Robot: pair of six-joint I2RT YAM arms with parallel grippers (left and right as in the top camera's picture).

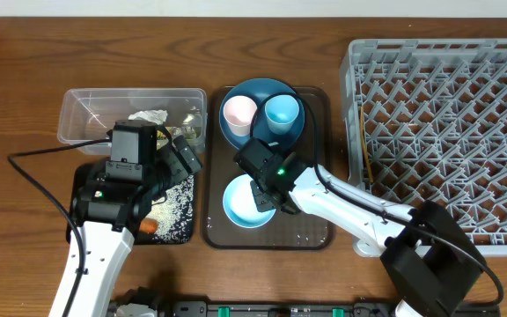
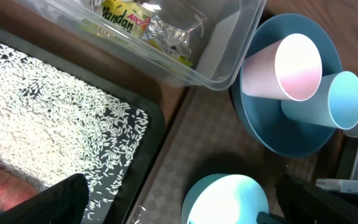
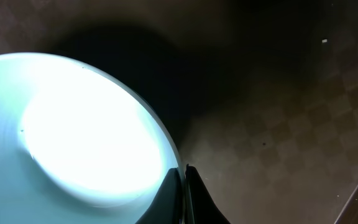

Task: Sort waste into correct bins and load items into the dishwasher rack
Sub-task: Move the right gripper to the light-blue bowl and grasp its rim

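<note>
Rice [image 2: 42, 124] covers black tray [image 2: 159, 134]; wrapper [image 2: 126, 22] lies in clear tub [image 2: 222, 43].

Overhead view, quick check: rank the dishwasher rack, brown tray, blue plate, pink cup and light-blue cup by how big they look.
1. dishwasher rack
2. brown tray
3. blue plate
4. pink cup and light-blue cup: they look about the same size, so I am not ranking them.

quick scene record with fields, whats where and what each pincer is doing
clear tub: napkin, wrapper
black tray: rice, carrot
brown tray: plate carrying pink cup and light-blue cup; bowl
rack: right of brown tray
left pincer: open, nothing held
right pincer: shut at bowl's rim
</note>
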